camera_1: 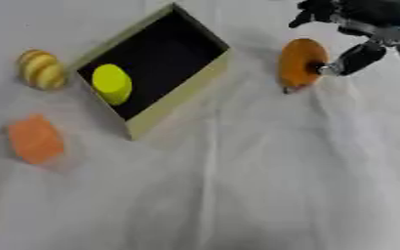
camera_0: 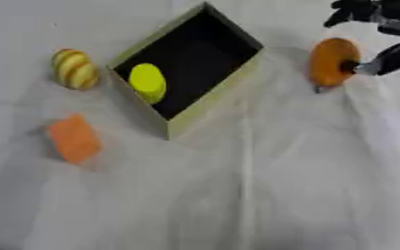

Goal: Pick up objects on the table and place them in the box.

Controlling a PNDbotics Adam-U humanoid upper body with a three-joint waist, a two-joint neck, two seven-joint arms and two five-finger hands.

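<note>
An open box (camera_0: 212, 100) with pale walls and a black inside lies askew at the upper middle. A yellow rounded piece (camera_0: 147, 82) lies inside it. To the box's right an orange rounded (camera_0: 330, 61), fruit-like piece lies on the white cloth. My right hand (camera_1: 357, 56) comes in from the upper right. One finger (camera_0: 383, 61) presses the orange piece's right side, and the other fingers (camera_0: 350, 10) curl just beyond its top. A yellow striped egg shape (camera_0: 73, 68) lies left of the box. An orange block (camera_0: 73, 138) lies at the lower left. My left hand does not show.
A wrinkled white cloth (camera_0: 263, 185) covers the table, with wide bare cloth in front of the box and at the lower right.
</note>
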